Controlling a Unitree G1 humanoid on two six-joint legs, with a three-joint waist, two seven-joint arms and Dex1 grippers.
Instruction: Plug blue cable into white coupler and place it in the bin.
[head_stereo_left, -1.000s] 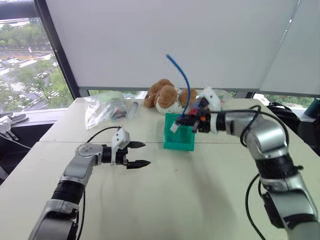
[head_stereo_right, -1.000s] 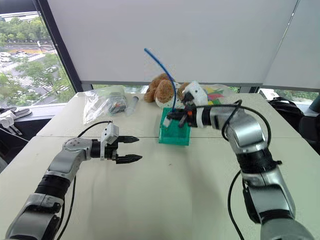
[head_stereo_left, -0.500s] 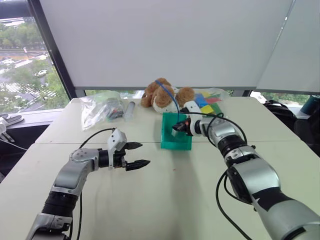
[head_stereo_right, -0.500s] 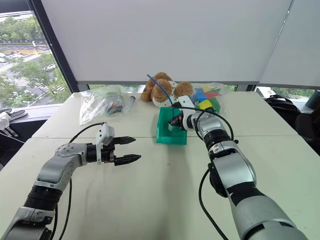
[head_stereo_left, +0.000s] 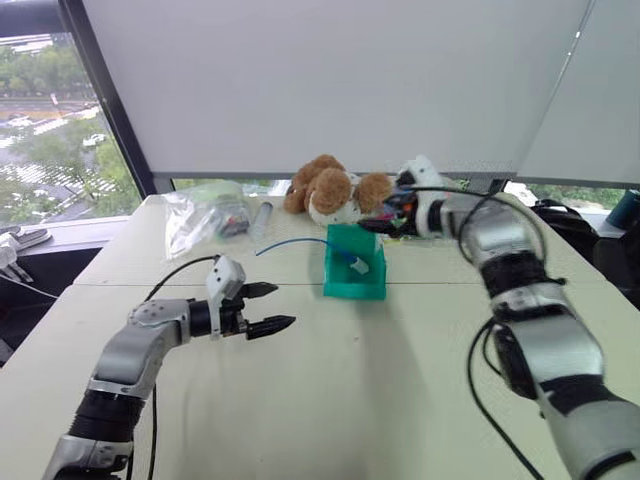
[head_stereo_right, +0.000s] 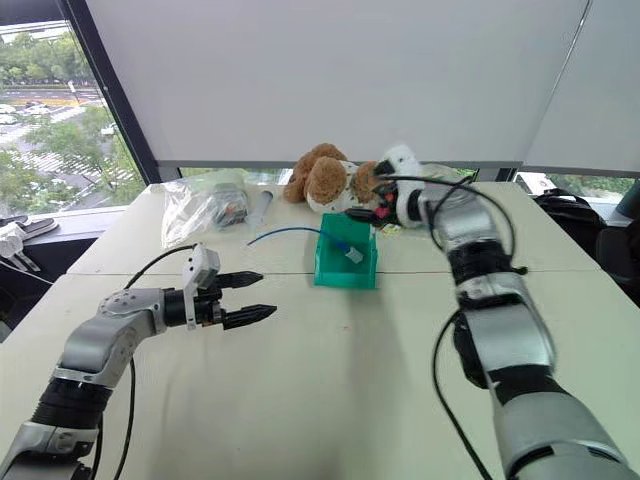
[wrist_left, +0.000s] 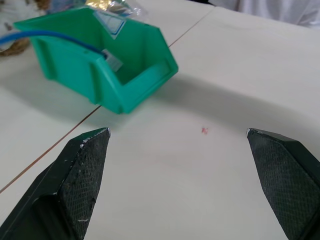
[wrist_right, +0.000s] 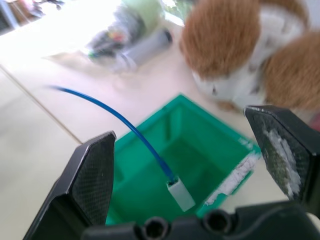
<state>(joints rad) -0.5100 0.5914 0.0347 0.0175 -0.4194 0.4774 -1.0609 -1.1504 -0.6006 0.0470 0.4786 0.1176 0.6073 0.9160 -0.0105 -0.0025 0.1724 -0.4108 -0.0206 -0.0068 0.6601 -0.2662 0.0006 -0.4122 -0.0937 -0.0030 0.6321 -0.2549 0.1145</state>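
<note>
Bags: at the far left of the table (head_stereo_left: 300, 400) we see clear bags (head_stereo_left: 205, 215) lying by the window, untouched and no part of the job
Left gripper: our left gripper (head_stereo_left: 262, 308) hovers over bare tabletop, well short of the bin, its two black fingers apart and holding nothing
Cable: the cable (head_stereo_left: 295, 242) arches out over the bin's left wall, its free end hanging above the table while its other end runs down inside
Coupler: the coupler (wrist_right: 181, 194) sits at the cable's lower end, inside the bin, and the two appear joined; we cannot tell whether it rests on the floor or leans on a wall
Bin: the bin (head_stereo_left: 352, 288) stands near the middle of the table, just in front of a plush toy (head_stereo_left: 330, 190)
Right gripper: our right gripper (head_stereo_right: 366, 212) hangs above and just behind the bin, beside the toy, fingers spread wide and clear of the cable
Step in hand: we judge this to be the release, with the joined pair in the bin and nothing gripped by either arm
Progress: we read the task as all but done, the one loose end being the length of cable draped outside the rim
Next move: we think the right arm need only draw back and up without snagging the blue arc; if the whole cable must be inside, one gripper would have to nudge that end over the wall
</note>
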